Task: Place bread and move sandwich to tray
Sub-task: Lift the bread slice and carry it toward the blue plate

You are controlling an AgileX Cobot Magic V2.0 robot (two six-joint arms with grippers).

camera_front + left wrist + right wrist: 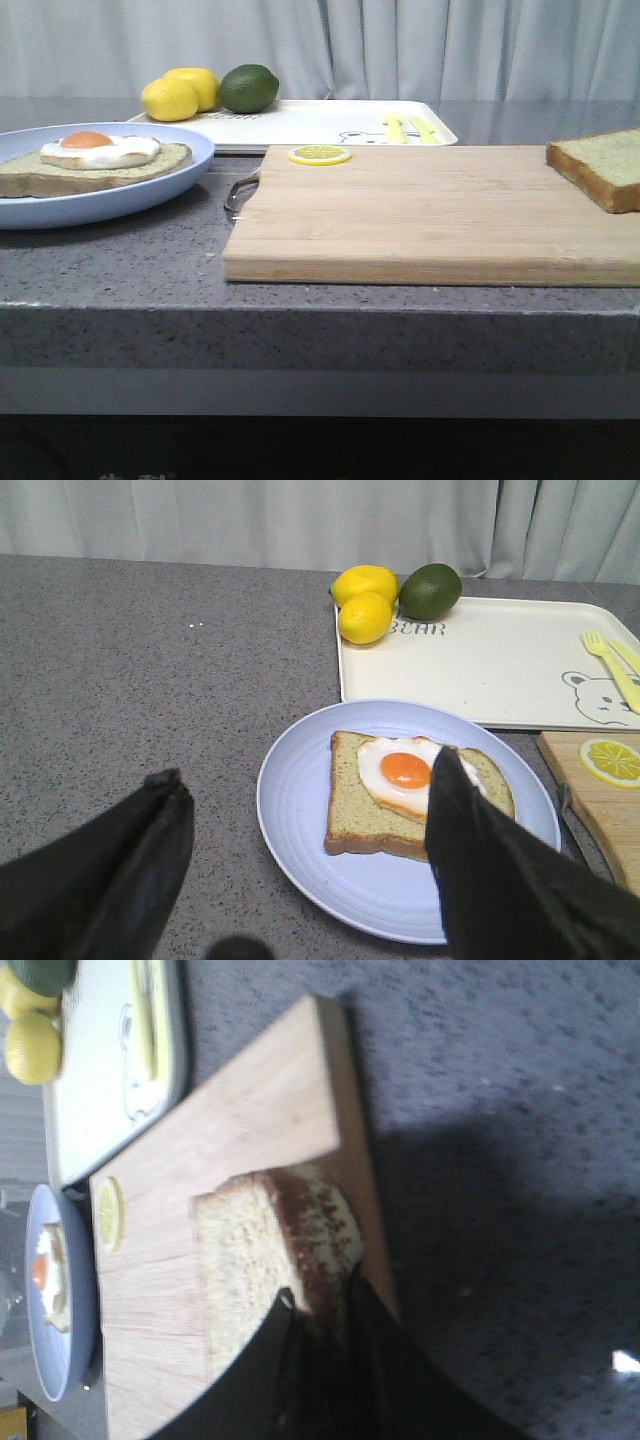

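Observation:
The bread (600, 165) is held just above the right end of the wooden cutting board (420, 210), its thick brown crust showing. In the right wrist view my right gripper (320, 1295) is shut on the crust edge of the bread (260, 1250). The sandwich (95, 160), a bread slice topped with a fried egg, rests on the pale blue plate (150, 190) at the left. My left gripper (305, 765) hangs open above the plate (300, 820), one finger in front of the sandwich (370, 810). The white tray (320, 122) lies behind the board. Neither gripper shows in the front view.
Two lemons (180, 95) and an avocado (248, 88) sit at the tray's far left corner. Yellow cutlery (408, 128) lies on the tray's right side. A lemon slice (320, 155) rests on the board's back edge. A metal handle (240, 192) sticks out of the board's left end.

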